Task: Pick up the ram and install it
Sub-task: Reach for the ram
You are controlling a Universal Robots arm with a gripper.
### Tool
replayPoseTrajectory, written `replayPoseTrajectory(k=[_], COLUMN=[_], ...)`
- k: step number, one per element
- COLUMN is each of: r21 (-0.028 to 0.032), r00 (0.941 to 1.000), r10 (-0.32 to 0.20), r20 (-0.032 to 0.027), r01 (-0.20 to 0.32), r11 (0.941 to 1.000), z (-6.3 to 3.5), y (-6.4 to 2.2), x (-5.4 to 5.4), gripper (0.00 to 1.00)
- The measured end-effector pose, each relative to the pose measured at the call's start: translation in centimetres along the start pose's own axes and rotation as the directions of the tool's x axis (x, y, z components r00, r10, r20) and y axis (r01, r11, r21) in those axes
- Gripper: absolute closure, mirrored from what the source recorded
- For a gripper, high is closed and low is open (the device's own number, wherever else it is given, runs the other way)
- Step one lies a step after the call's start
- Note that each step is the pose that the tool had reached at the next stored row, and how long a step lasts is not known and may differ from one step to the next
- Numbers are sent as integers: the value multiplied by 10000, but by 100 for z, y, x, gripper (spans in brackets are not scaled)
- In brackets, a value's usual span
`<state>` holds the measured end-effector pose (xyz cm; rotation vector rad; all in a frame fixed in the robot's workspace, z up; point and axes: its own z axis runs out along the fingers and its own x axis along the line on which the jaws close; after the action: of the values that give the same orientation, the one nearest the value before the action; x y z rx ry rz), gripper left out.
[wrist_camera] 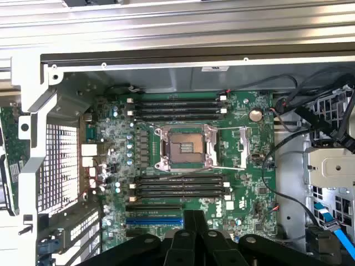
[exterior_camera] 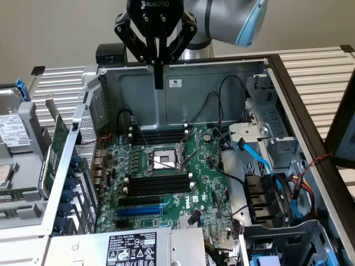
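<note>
Ram slots (exterior_camera: 158,183) lie below the raised, closed hand (exterior_camera: 159,83).

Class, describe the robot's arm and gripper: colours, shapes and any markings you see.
The gripper is black, built of angular linked bars, with white ROBOTIQ lettering on its body. The arm is rounded silver-grey with a light blue joint cap.

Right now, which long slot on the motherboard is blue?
The blue slot, beside the black memory slots nearer the exterior view's bottom edge; all other long slots are black.
</note>
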<state>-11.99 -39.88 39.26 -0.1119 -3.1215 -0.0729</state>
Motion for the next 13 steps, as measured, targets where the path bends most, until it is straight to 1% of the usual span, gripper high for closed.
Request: replayPoseTrajectory(k=[1, 3, 6, 13], r21=[0, 2, 3, 3], r00=[10000, 10000, 10000, 10000], r10=[0, 2, 2, 2], r20=[-3, -33, -43, -42], r01=[0, -2, -2, -2], r11=[10000, 10000, 10000, 10000], z=[0, 0, 0, 1], y=[0, 0, 0, -2], x=[0, -1, -1, 27], gripper=[90, 90, 90, 90])
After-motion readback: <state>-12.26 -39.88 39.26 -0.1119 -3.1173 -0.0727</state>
